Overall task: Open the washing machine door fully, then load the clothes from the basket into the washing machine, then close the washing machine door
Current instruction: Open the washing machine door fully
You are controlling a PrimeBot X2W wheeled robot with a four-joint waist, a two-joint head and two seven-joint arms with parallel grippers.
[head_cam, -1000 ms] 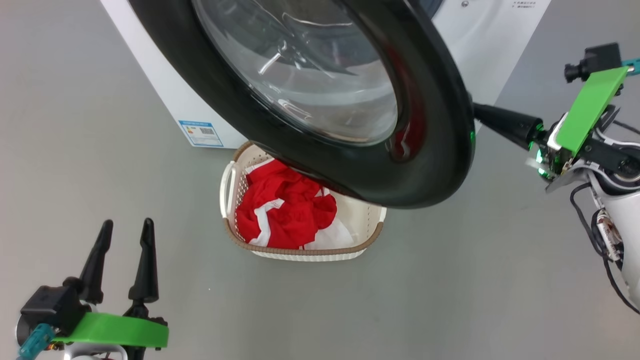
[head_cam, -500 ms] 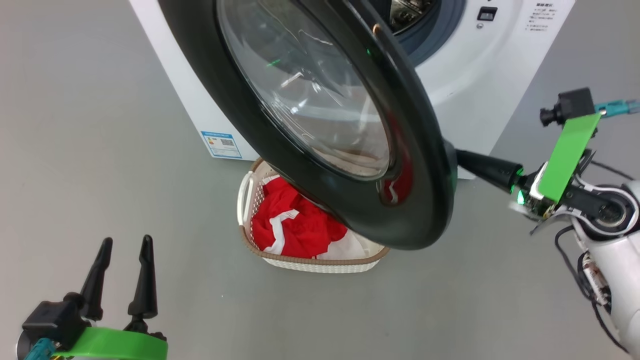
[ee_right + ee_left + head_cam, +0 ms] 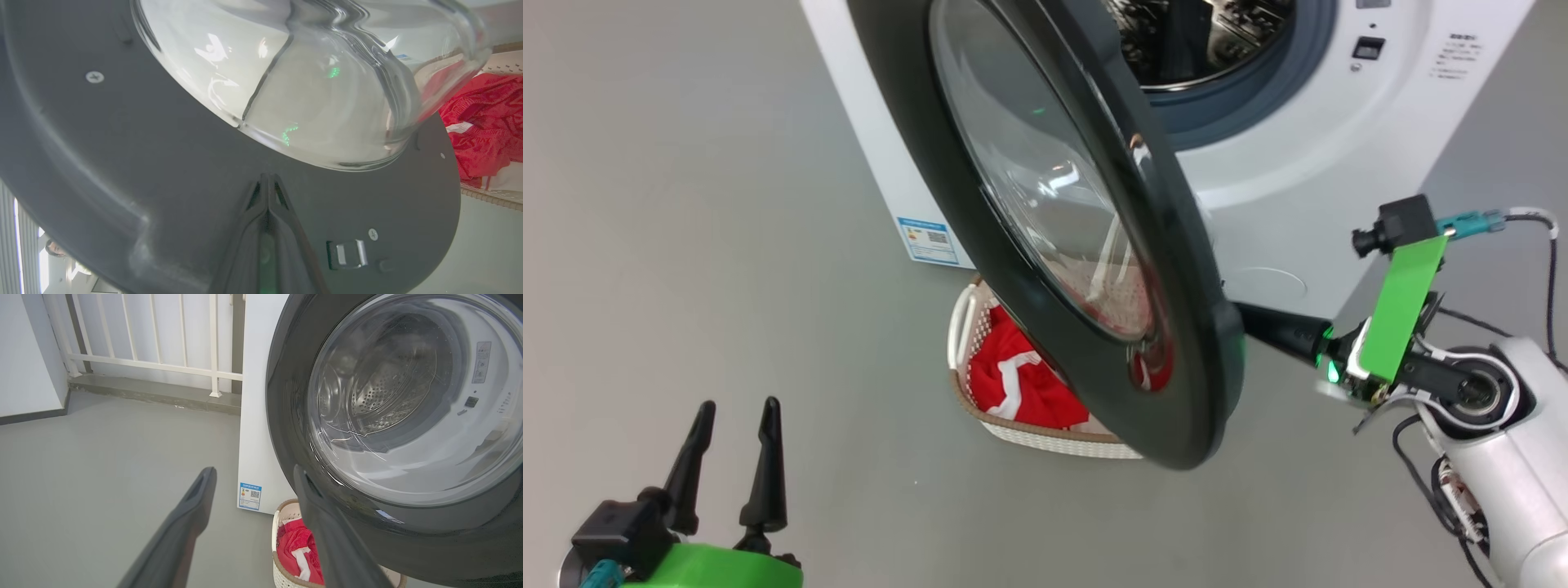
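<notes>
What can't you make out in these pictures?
Head view: the washing machine door covers much of the basket and the clothes.
Head view: its rim hides the tips of the right gripper.
Head view: the top edge crops the drum.
Left wrist view: print on the blue label is too small.

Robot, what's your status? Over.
Right gripper: jaws shut, against inner face of washing machine door. Left gripper: jaws open, idle. Clothes in basket, beneath half-open door.
</notes>
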